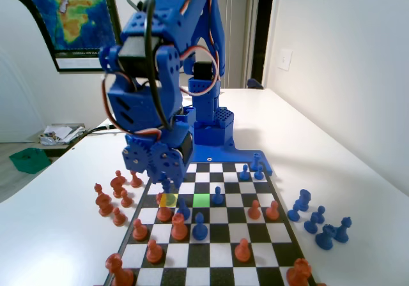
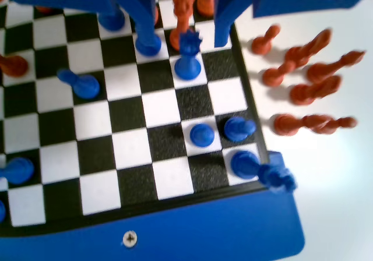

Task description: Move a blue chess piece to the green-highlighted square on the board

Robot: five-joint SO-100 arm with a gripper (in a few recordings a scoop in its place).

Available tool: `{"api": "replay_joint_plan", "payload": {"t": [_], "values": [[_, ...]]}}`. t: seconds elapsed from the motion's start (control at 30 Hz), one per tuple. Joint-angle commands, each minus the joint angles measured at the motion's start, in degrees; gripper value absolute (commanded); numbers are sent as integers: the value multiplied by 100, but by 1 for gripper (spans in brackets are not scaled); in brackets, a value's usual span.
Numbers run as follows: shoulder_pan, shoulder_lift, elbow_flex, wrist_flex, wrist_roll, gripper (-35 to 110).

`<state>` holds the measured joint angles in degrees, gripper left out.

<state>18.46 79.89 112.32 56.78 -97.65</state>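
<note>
Gripper (image 2: 185,25) jaws were seen spread astride the crowned blue chess piece (image 2: 188,57) in wrist view; green-highlighted square (image 1: 201,200) was shown by fixed view.

A white table (image 1: 332,139) carries the scene, and everything else sits around it. Behind its far left corner hangs a framed map (image 1: 77,11) in greens and yellows on a pale wall. Left of the table, lower down, lie a pile of papers (image 1: 61,134) and a green bin (image 1: 29,160). To the table's right rises a white wall with a light switch (image 1: 284,59); beyond its far edge stands a dark doorway (image 1: 262,30).
</note>
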Motion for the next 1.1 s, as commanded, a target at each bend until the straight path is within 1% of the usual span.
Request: {"api": "replay_joint_plan", "payload": {"t": [0.0,0.4,1.07], "values": [[176,70,26,-53,-114,15],[264,-97,167,-413,-211,14],[202,-158,193,-571,-88,11]]}}
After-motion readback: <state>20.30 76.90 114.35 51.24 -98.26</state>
